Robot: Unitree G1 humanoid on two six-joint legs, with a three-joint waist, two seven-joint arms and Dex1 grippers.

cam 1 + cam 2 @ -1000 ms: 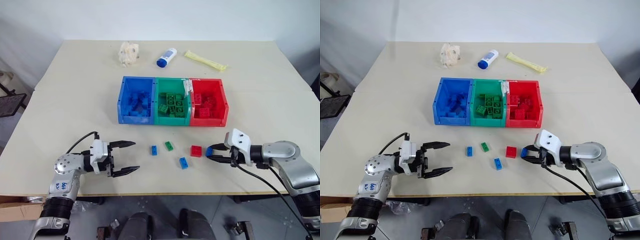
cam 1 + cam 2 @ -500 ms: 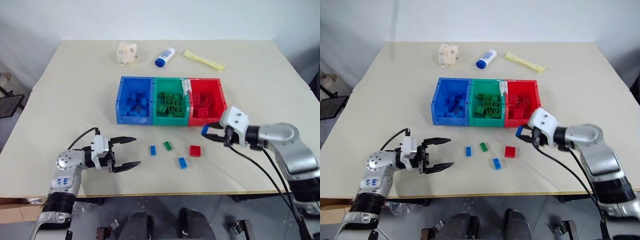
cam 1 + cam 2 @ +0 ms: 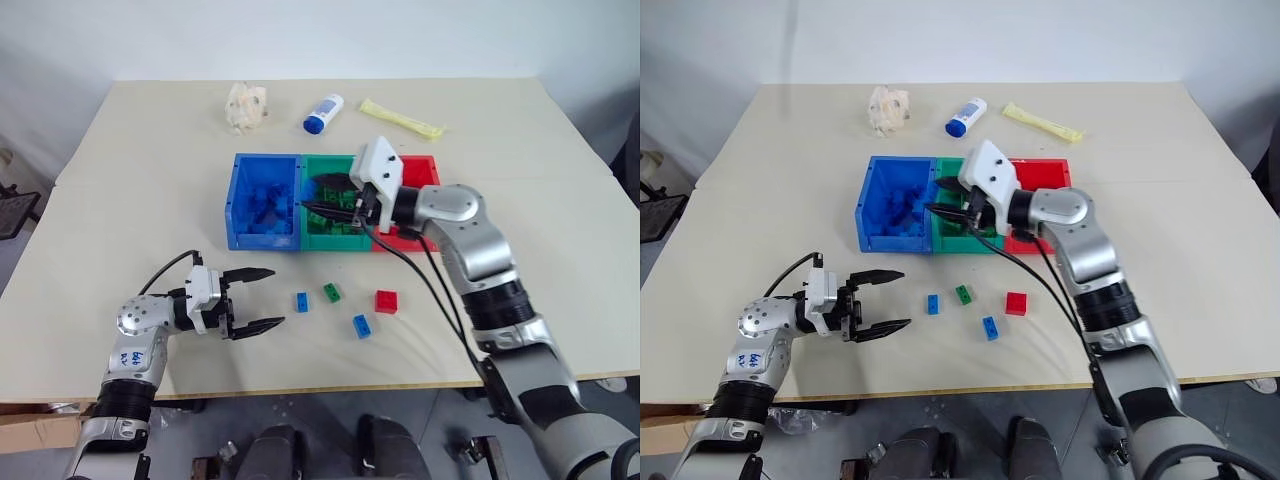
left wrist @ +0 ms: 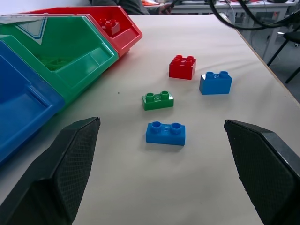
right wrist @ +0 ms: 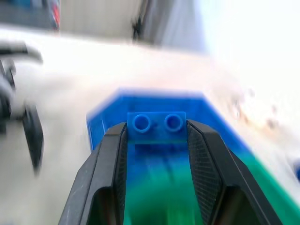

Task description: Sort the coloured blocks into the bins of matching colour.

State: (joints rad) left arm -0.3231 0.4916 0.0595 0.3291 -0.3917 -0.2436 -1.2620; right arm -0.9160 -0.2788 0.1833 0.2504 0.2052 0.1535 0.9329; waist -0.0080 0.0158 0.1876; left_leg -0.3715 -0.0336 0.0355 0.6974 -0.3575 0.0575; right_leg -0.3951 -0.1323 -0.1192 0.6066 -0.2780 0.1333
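A blue block (image 5: 156,123) is gripped between the closed fingers of the right gripper (image 3: 322,198), as the right wrist view shows, with its studs facing the camera; the gripper is held level over the green bin (image 3: 345,237), pointing across it toward the blue bin (image 3: 250,230), so the block is judged to be on its way to the matching bin and not yet over it; release here would likely drop it among the green blocks.

The three bins are joined in a row on the worktop (image 3: 140,180), blue at the robot's left, green in the middle, the red bin (image 3: 425,172) at the right; each already holds blocks of its own colour.

Four loose blocks lie on the worktop in front of the bins, apart from one another: a small blue block (image 3: 302,301), a green block (image 3: 332,292), a second blue block (image 3: 362,326) and a red block (image 3: 387,301).

The left gripper (image 3: 254,300) hangs low over the worktop with its fingers wide open and nothing between them; it is aimed at the loose blocks, the nearest being the small blue one, presumably so that it is ready for the next pick.
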